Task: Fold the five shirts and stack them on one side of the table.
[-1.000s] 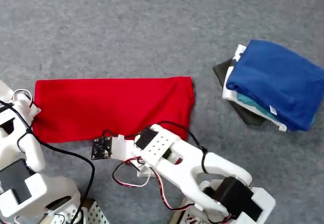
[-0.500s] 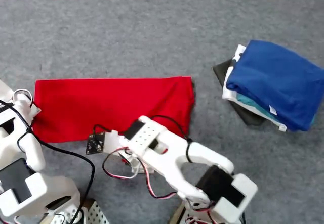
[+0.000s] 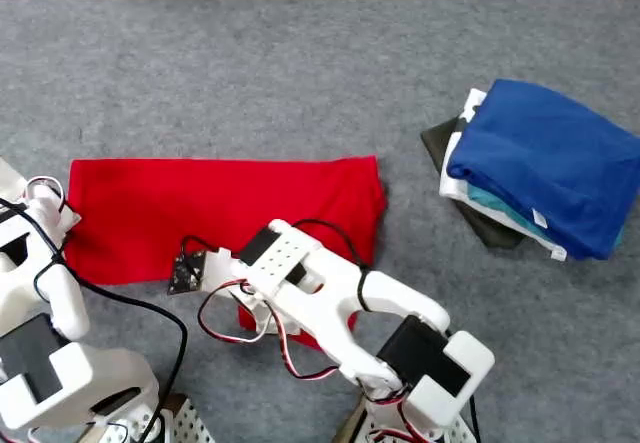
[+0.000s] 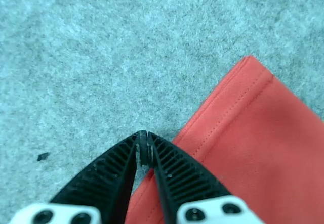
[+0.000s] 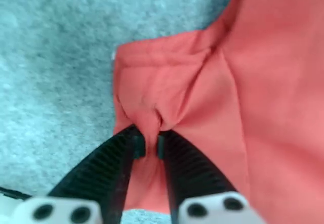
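A red shirt (image 3: 220, 208) lies folded into a long strip on the grey table. My right gripper (image 5: 147, 145) is shut on a bunched pinch of the red shirt (image 5: 202, 82) at its near edge. In the high view that arm (image 3: 300, 278) lies over the shirt's near edge, and a pulled bit of red fabric (image 3: 305, 338) shows beneath it. My left gripper (image 4: 144, 145) is shut, its tips on the carpet just beside the red shirt's corner (image 4: 243, 133). The left arm (image 3: 40, 263) stands at the shirt's left end.
A stack of folded shirts sits at the right side, a blue shirt (image 3: 545, 163) on top, with white, teal and dark ones (image 3: 485, 225) under it. The grey table (image 3: 300, 73) stretches bare beyond the red shirt.
The right gripper has closed on the red fabric at the shirt's near edge. The left arm has stayed put.
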Robot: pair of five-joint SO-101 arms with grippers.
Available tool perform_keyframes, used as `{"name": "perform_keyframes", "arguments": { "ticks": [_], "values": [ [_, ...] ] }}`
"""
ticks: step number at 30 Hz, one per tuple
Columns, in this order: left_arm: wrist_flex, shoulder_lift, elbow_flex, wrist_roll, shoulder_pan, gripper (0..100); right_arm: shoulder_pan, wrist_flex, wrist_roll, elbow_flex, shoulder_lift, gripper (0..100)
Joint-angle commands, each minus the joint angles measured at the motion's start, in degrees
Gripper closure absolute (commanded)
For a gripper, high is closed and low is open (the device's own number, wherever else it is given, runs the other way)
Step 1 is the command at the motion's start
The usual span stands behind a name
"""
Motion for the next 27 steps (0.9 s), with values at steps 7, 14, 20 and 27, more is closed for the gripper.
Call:
{"name": "perform_keyframes", "arguments": {
  "ticks": [7, 14, 20, 27],
  "values": [
    [-0.7, -0.4, -2.6, 0.4, -0.2, 98, 8.6, 8.3, 1.5, -5.3, 5.5, 99.5],
    [-0.7, -0.4, -2.6, 0.4, 0.0, 98, 12.9, 22.0, 6.0, -26.4, 7.3, 99.5],
    [-0.7, -0.4, -2.6, 0.4, 0.0, 98, 13.8, 31.6, 9.7, -45.2, 16.2, 99.5],
    [-0.7, -0.4, -2.6, 0.4, 0.0, 98, 16.2, 36.8, 13.7, -64.4, 27.6, 99.5]
  ]
}}
